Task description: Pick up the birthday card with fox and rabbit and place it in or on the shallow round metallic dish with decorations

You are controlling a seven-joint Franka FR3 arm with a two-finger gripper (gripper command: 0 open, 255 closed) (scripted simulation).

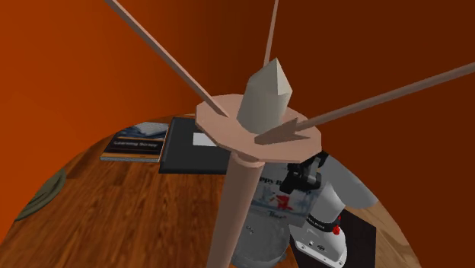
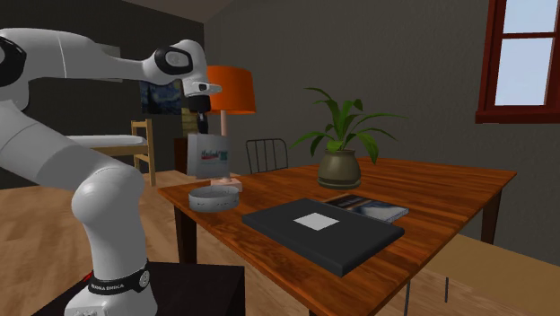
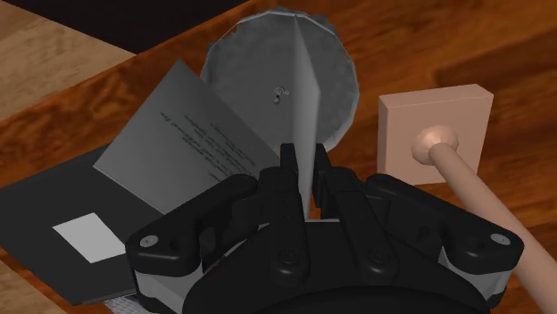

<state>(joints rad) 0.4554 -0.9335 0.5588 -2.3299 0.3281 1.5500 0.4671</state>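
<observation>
My black gripper [image 2: 205, 115] is shut on the top edge of the birthday card [image 2: 208, 154], a white card with a coloured picture. The card hangs clear of the table, above the shallow round grey dish [image 2: 214, 196]. In the wrist view the fingers clasp the fold of the card [image 3: 205, 134], which hangs half open and shows grey inner pages with small print. The dish [image 3: 346, 89] lies right under it, partly hidden by the card. In the shoulder view the gripper [image 1: 298, 181] and card [image 1: 275, 199] show behind a lamp pole.
A lamp with an orange shade [image 2: 231, 90] stands just beyond the dish, on a square pink base [image 3: 433, 134]. On the wooden table [image 2: 431, 193] lie a black folder [image 2: 321, 233] and a thin book [image 2: 368, 208]. A potted plant [image 2: 341, 148] stands further back.
</observation>
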